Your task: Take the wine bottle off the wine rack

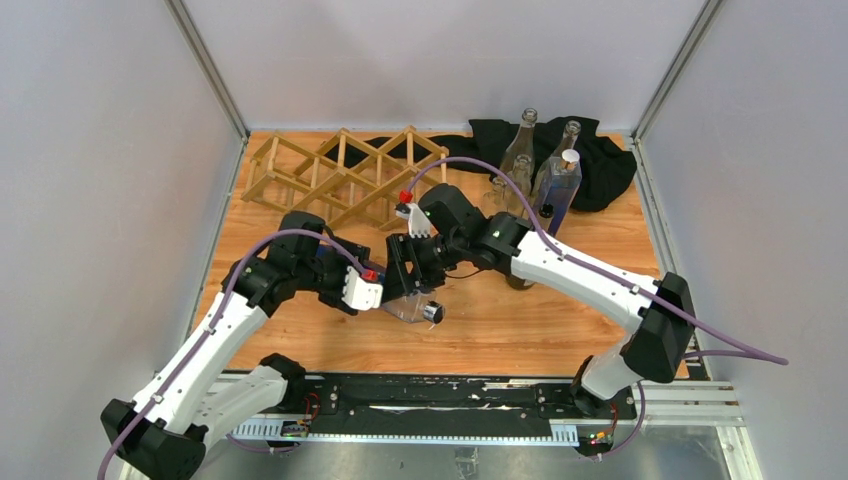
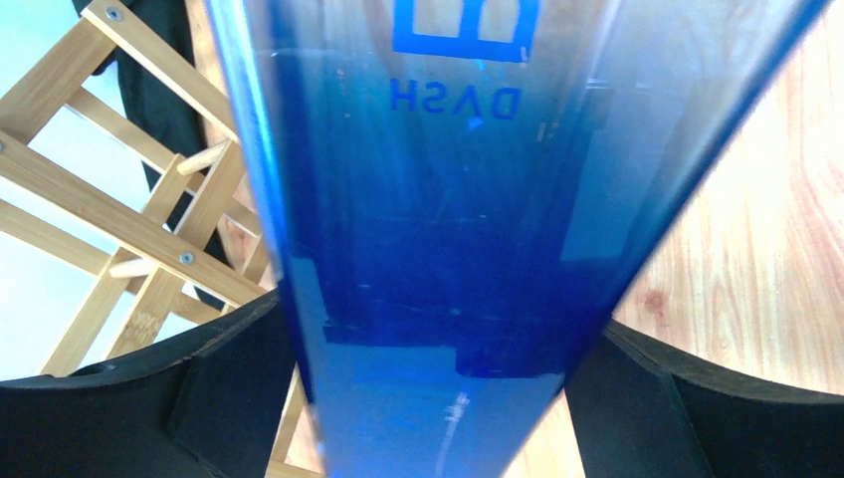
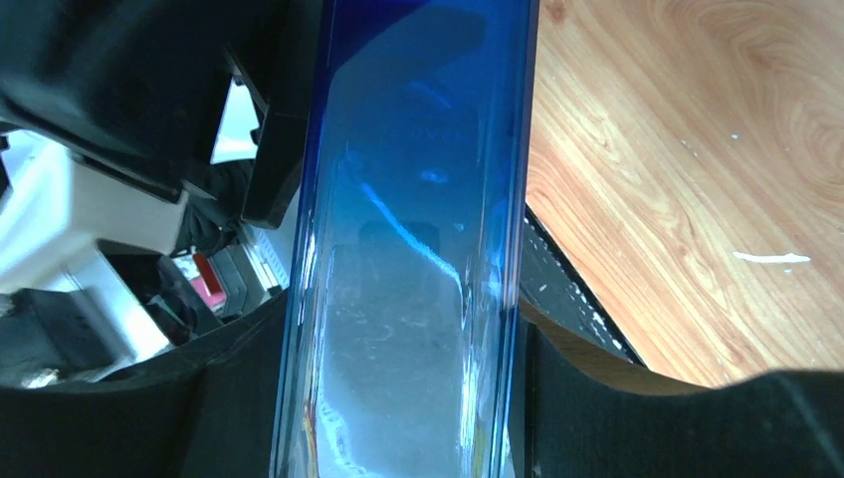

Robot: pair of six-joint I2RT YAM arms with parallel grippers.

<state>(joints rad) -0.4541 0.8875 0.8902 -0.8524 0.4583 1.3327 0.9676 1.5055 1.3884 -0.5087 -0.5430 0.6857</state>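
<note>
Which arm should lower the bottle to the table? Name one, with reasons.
Right, probably. The right gripper is clamped on both sides of the bottle, which hangs clear of the rack above the table. The left gripper brackets it too, but whether it grips is unclear.

Wine bottle (image 2: 438,249) blue glass, blue lettering — wine rack (image 2: 109,216) pale wood — cloth (image 1: 605,165) black.
</note>
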